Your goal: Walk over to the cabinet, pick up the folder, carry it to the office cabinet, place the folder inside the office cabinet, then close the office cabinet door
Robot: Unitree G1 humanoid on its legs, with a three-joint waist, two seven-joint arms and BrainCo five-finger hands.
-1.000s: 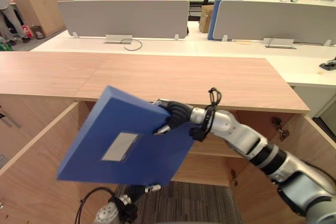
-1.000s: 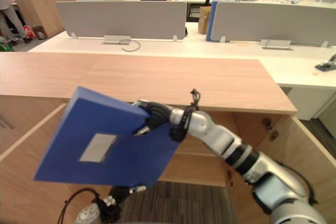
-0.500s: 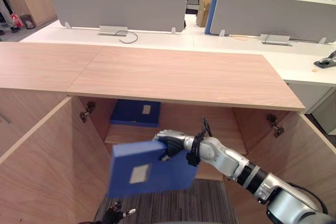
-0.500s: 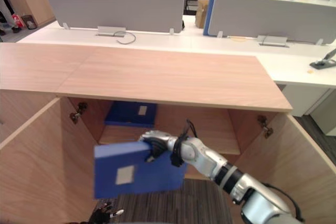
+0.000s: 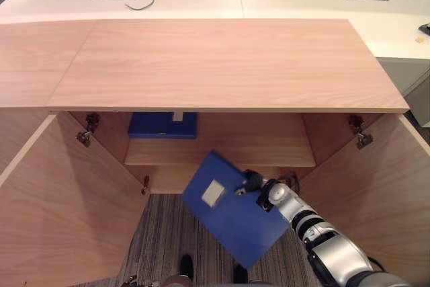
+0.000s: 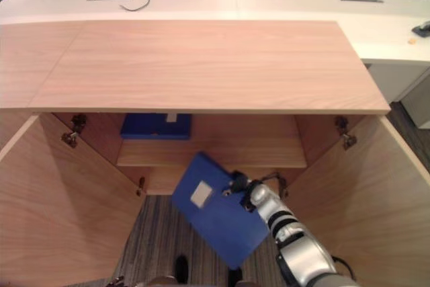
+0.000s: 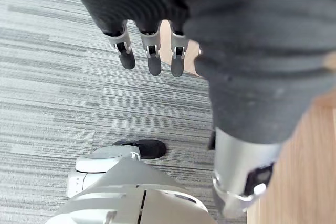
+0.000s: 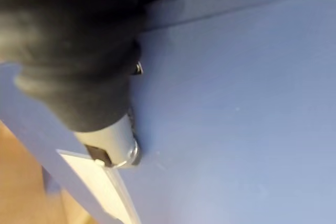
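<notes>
Right hand (image 5: 253, 183) grips the folder (image 5: 227, 218), now lowered from top height to the open office cabinet (image 5: 222, 65), in front of its shelf (image 5: 222, 154). Insertion seems next. Left hand (image 7: 149, 56) hangs slack, empty.

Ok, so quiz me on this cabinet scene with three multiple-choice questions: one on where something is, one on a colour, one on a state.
1. Where is the folder in the right robot hand relative to the cabinet?
A lying on its top. B in the air before its open front. C fully inside it.
2. What colour is that folder?
A red. B blue. C green.
3. How do the cabinet's doors stand?
A both shut. B one open. C both open.

Answers: 1 B, it hangs tilted from the hand, outside the opening. 2 B, its cover is blue with a pale label. 3 C, both swing out to the sides.
</notes>
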